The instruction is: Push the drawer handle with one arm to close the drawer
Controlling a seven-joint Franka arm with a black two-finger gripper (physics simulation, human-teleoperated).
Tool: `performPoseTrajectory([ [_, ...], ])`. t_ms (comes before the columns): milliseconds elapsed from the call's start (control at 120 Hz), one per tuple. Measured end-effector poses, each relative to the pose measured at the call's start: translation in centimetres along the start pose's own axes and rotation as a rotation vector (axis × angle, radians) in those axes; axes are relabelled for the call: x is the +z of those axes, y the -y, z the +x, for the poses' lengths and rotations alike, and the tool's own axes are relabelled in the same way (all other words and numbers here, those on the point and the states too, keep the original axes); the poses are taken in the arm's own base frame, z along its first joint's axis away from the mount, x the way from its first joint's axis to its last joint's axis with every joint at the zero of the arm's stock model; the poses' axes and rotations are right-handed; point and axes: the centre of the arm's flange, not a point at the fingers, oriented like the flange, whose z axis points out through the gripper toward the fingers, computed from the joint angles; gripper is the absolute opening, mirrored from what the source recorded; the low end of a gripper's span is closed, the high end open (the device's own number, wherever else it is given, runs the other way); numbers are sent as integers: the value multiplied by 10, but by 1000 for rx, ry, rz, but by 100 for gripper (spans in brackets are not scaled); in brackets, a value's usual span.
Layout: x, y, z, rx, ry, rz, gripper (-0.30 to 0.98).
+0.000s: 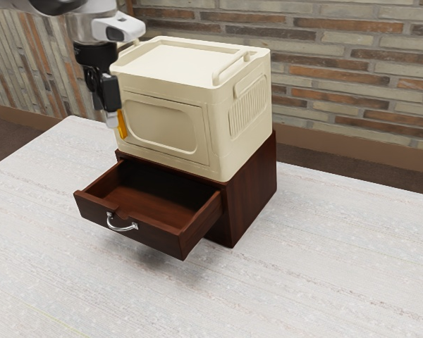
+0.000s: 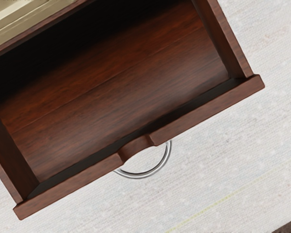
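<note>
Exterior view: the black gripper point(image 1: 118, 124) points downward, higher than the open drawer point(image 1: 129, 237) and apart from its handle; whether it is open or closed, I cannot tell. Behind it, across part of the view, stands the front of a cream box point(image 1: 162, 125). The drawer juts out of a dark red-brown cabinet point(image 1: 251, 186), its wooden inside open to the top. On the outer face of the drawer's front panel sits the curved silver handle point(image 1: 123, 224), just below a shallow notch in the panel's upper edge.

In the wrist view, that handle arcs outward beyond the notch, over the pale tabletop, and a dark shadow lies along the drawer's inner end, toward the cabinet.

The cream box rests on top of the cabinet, with a recessed top, two raised rails and a ribbed panel on one side. The cabinet stands on a whitish, textured table point(image 1: 303, 267). Beyond the table rises a brick wall point(image 1: 359, 60) with a brown band along its base.
</note>
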Motion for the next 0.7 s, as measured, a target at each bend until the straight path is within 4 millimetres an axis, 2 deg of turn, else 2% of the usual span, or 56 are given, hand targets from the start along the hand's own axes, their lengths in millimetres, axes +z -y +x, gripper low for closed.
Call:
performPoseTrajectory([
  [142, 1, 7, -4, 34, 4, -4, 69],
  [192, -5, 10, -9, 37, -6, 4, 69],
  [208, -18, 10, -13, 36, -26, 17, 68],
  [242, -72, 2, -40, 22, -120, 76, 68],
  [275, -107, -10, -61, 16, -178, 114, 68],
  [317, -125, -25, -70, 29, -205, 132, 68],
  [358, -131, -36, -73, 43, -209, 136, 68],
  [417, -120, -37, -71, 38, -171, 123, 68],
  [483, -89, -24, -66, 7, -87, 94, 68],
  [542, -59, -7, -72, -54, -18, 61, 68],
  [583, -31, 15, -80, -117, 36, 22, 65],
  [642, 6, 39, -100, -206, 91, -28, 52],
  [675, 22, 43, -113, -248, 106, -44, 43],
  [700, 32, 38, -124, -275, 115, -49, 36],
])
